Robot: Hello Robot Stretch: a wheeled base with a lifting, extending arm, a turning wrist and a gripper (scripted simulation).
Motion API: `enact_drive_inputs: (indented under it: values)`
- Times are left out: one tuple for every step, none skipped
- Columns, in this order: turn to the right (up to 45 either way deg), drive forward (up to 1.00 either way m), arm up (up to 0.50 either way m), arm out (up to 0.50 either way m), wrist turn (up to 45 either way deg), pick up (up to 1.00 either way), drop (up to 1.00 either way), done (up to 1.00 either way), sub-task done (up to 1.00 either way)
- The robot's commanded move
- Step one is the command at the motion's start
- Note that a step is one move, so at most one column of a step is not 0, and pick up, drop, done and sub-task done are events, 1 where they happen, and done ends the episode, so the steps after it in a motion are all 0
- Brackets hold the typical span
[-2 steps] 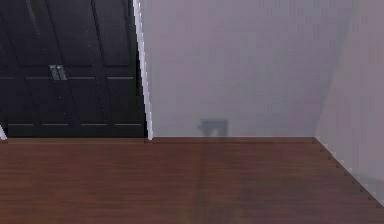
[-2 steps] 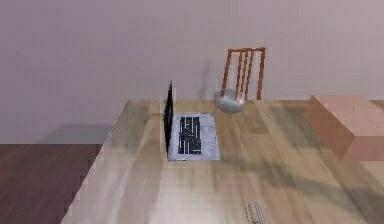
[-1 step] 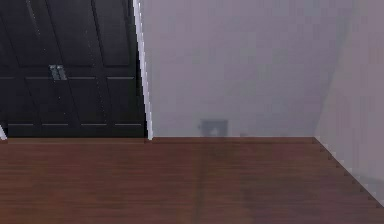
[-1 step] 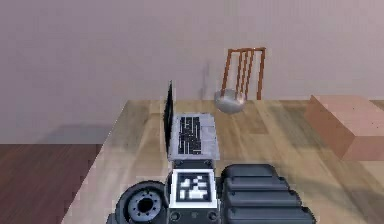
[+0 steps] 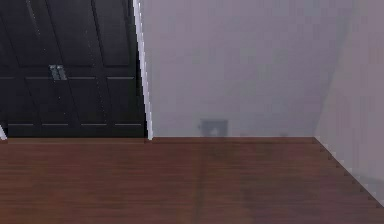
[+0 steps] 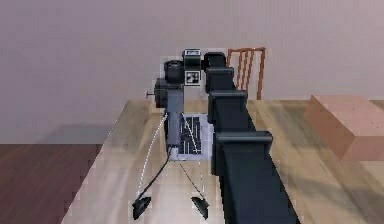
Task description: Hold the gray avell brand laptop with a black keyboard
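A flat grey thing with a dark keyboard-like panel, which looks like the laptop, lies on a light wooden table in the arm side view. The dark arm bar runs up over the table just right of it. My gripper has its dark body above the laptop, and its two thin fingers reach down toward the table's near end. The laptop lies on the table right behind the gripper, which holds nothing.
A wooden chair stands at the table's far side by the wall. A pale brown block sits at the right. In the forward view a black double door is at the left, beside a white wall and above dark wood floor.
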Motion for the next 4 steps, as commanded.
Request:
enact_drive_inputs:
  values:
    - [0.0, 0.00, 0.00, 0.00, 45.0, 0.00, 0.00, 0.00, 0.00]
    - [0.0, 0.00, 0.00, 0.00, 45.0, 0.00, 0.00, 0.00, 0.00]
    - [0.0, 0.00, 0.00, 0.00, 45.0, 0.00, 0.00, 0.00, 0.00]
    - [0.0, 0.00, 0.00, 0.00, 36.0, 0.00, 0.00, 0.00, 0.00]
